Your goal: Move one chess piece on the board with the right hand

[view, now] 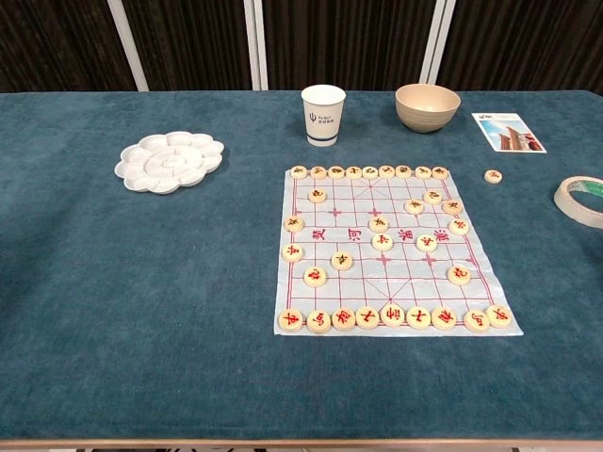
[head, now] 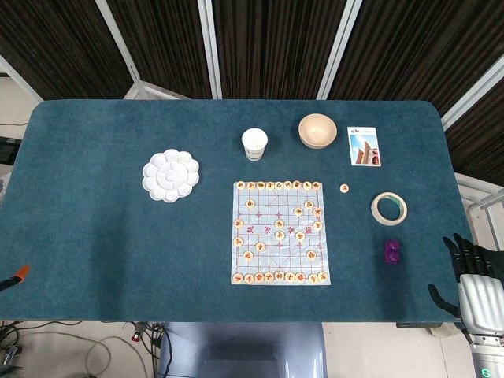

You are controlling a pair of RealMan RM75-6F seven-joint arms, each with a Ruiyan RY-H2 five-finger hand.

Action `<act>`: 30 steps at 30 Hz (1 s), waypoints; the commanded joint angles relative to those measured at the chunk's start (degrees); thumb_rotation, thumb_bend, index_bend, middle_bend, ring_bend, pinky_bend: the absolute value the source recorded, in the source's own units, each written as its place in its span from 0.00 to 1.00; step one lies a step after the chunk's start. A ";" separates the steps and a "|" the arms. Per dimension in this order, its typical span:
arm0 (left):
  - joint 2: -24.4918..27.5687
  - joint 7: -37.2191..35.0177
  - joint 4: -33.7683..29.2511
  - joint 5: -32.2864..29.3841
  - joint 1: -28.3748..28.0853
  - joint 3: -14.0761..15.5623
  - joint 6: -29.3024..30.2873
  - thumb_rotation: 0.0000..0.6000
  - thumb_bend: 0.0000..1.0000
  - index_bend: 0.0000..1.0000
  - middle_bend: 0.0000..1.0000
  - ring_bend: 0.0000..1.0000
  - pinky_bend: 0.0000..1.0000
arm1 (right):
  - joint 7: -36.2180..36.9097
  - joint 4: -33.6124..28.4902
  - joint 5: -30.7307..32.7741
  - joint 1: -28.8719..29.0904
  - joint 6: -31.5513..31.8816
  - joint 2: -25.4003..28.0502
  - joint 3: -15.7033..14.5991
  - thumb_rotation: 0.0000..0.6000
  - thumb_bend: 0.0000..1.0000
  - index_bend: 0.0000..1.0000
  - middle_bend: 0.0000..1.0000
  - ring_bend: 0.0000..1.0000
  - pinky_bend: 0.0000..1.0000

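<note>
The chess board (head: 279, 231), a pale sheet with a red grid, lies mid-counter carrying round cream pieces marked in red and dark ink. One stray piece (head: 344, 188) sits off its upper right corner. Beyond the board stand a paper cup (head: 254, 143) and bowl (head: 317, 130); a tape roll (head: 389, 208) lies to its right. The right hand (head: 472, 283) hovers off the counter's edge, fingers spread, holding nothing.
</note>
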 commanded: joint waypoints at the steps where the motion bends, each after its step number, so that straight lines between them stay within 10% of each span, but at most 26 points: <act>1: 0.01 0.08 -0.09 0.24 0.00 0.11 0.04 1.00 0.00 0.05 0.00 0.00 0.00 | 0.09 -0.01 -0.18 0.01 -0.04 0.13 -0.11 1.00 0.38 0.00 0.00 0.00 0.09; 30: 0.89 -0.90 -1.02 1.53 0.71 0.59 0.90 1.00 0.00 0.05 0.00 0.00 0.00 | 3.07 -1.58 -1.37 0.34 -1.44 0.92 -1.37 1.00 0.38 0.00 0.00 0.00 0.09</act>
